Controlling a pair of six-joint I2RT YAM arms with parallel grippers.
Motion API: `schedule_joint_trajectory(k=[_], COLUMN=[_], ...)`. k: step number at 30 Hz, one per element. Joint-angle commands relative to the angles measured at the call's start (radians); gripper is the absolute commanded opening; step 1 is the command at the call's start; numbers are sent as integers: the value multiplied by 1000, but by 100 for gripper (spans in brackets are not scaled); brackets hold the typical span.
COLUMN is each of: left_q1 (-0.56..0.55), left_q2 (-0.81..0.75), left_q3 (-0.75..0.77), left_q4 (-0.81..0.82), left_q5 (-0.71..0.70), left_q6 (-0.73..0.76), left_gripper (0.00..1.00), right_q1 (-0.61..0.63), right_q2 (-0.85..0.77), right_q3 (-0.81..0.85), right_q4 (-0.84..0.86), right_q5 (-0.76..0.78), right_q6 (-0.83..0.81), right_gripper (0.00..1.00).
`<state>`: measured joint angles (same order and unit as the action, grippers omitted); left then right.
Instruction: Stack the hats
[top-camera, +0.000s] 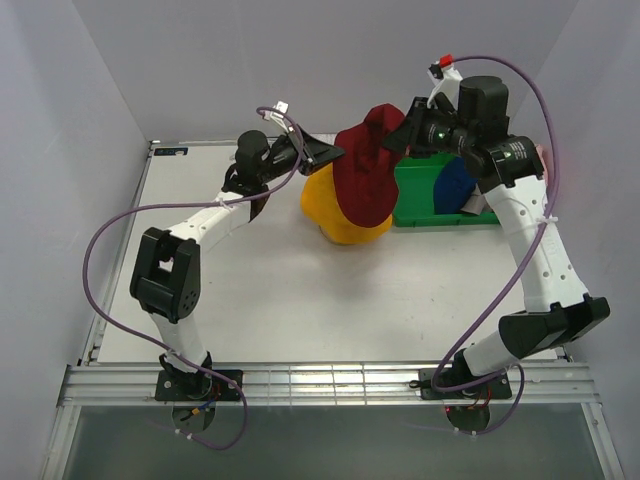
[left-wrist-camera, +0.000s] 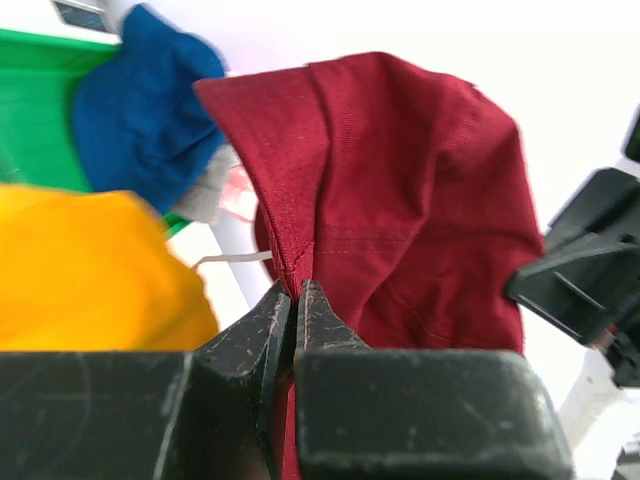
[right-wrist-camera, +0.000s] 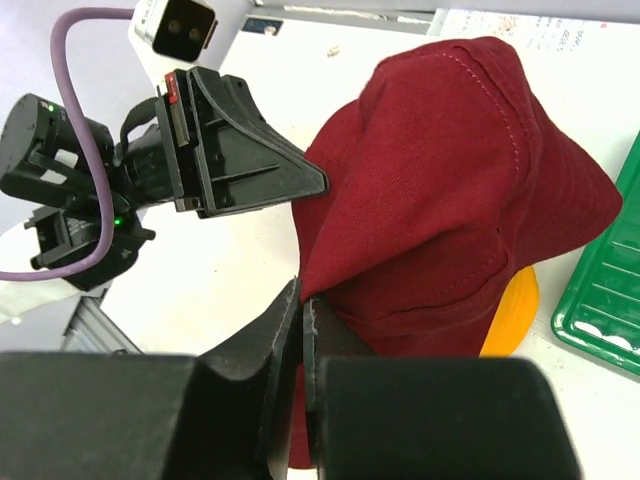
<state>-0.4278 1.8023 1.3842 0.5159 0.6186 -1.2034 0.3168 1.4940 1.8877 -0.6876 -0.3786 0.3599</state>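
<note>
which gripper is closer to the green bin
Right. The right gripper pinches the dark red hat just beside the green bin; the left gripper pinches the hat's opposite edge, farther away.

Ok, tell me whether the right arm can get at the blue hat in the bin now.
Probably not yet: the right tool is shut on the red hat. Freed, the blue hat in the bin beside it looks reachable.

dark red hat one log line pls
left claw: shut on dark red hat | right claw: shut on it | over yellow hat | blue hat: in green bin
</note>
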Motion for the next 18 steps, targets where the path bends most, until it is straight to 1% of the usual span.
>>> schedule_joint_trajectory(k=[1,6,12,18], left_q1=[30,63,113,132], left_q2=[-90,-109,-121,-89], left_q3=[-51,-85,-140,-158], left_q4=[9,10,12,15], left_q5=[13,27,36,55], left_q6=[34,42,51,56], left_gripper=[0,0,0,0], right_q1=[48,100,126,131], right_q2=[17,60,94,120], right_q3=[47,86,70,56], right_q4=[5,-23,-26,-21], right_q5=[91,159,219,260], right_q6=[-61,-91,-119,-130], right_gripper=[8,8,8,8])
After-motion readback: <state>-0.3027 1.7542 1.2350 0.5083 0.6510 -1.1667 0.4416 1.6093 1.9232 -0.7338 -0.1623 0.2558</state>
